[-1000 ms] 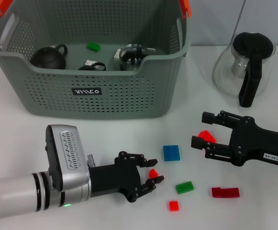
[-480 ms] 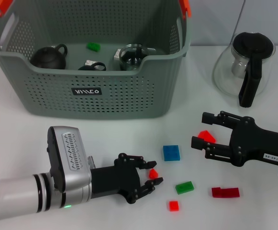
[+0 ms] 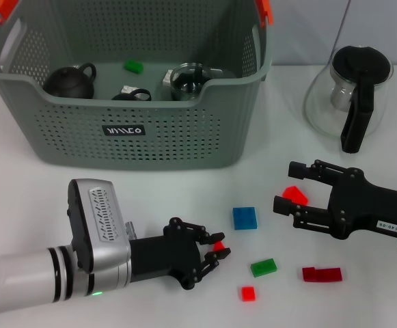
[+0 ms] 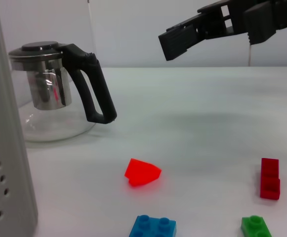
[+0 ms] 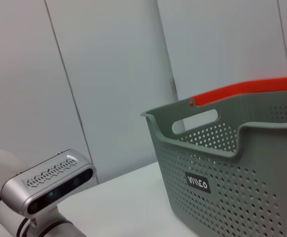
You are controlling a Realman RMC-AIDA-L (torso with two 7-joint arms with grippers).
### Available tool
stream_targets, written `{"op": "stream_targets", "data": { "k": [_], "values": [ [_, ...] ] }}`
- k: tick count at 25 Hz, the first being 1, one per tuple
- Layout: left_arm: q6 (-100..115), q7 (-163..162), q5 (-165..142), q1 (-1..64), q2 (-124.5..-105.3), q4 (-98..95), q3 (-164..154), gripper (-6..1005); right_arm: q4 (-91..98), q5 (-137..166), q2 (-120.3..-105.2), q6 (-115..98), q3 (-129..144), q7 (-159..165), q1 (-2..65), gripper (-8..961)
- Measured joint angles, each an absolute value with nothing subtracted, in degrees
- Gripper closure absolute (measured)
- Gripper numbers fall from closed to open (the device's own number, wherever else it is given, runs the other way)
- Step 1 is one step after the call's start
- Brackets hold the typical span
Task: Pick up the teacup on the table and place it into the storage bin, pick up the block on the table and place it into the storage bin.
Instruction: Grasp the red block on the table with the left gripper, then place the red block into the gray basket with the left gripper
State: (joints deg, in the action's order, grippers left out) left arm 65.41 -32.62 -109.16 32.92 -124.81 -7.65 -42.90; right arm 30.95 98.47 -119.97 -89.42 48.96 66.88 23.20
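**Left jaws closing on a tiny red block, slip risk**

My left gripper [image 3: 210, 254] sits low on the tabletop [image 3: 20, 171], jaws nearly clenched around a small red block [image 3: 218, 246]. From the head view I can't tell if both fingers actually touch it yet. The bin [image 3: 130, 130] is well behind it, and already holds a dark teapot [image 3: 70, 81], a glass cup [image 3: 188, 77] and a green block [image 3: 133, 66], so I reckon the cup part is done.

What worries me: that piece is small and wedge-shaped, so the fingers could squeeze it out sideways, or scrape the tabletop and pinch only a corner, and then it drops on the way up. The blue block [image 3: 244, 218] and another green block [image 3: 263, 267] lie near, so a skid could knock them.

The right gripper [image 3: 288, 193] hangs open just beside another red wedge [image 3: 295, 195], near the glass pot [image 3: 352, 96]. If both arms head for the bin together, they could cross over its rim.
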Motion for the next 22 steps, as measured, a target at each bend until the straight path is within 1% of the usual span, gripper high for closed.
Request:
{"op": "stream_targets", "data": {
  "k": [3,6,13,17,22],
  "values": [
    [67.1,-33.3,-109.2,32.5,-124.67,-8.1,-42.5,807,30.9,98.5,-119.97,-89.6,49.0,66.9,23.2,134],
    [70.5,-35.9,-109.3,31.2,-124.28,-10.4,-41.2,807,30.9,98.4,-119.95,-89.6,49.0,67.0,23.2,134],
    [83.8,-46.4,-109.3,25.9,-123.99,-22.5,-39.1,808,30.9,98.4,-119.88,-89.6,49.0,67.4,23.4,134],
    [93.7,-53.6,-109.2,25.6,-122.72,-27.3,-33.4,808,30.9,98.4,-119.88,-89.6,49.0,67.4,23.5,134],
    [102.6,-65.4,-107.7,29.0,-120.04,-32.6,-26.2,808,30.9,98.6,-119.97,-89.2,49.0,67.4,23.5,134]
  ]
}}
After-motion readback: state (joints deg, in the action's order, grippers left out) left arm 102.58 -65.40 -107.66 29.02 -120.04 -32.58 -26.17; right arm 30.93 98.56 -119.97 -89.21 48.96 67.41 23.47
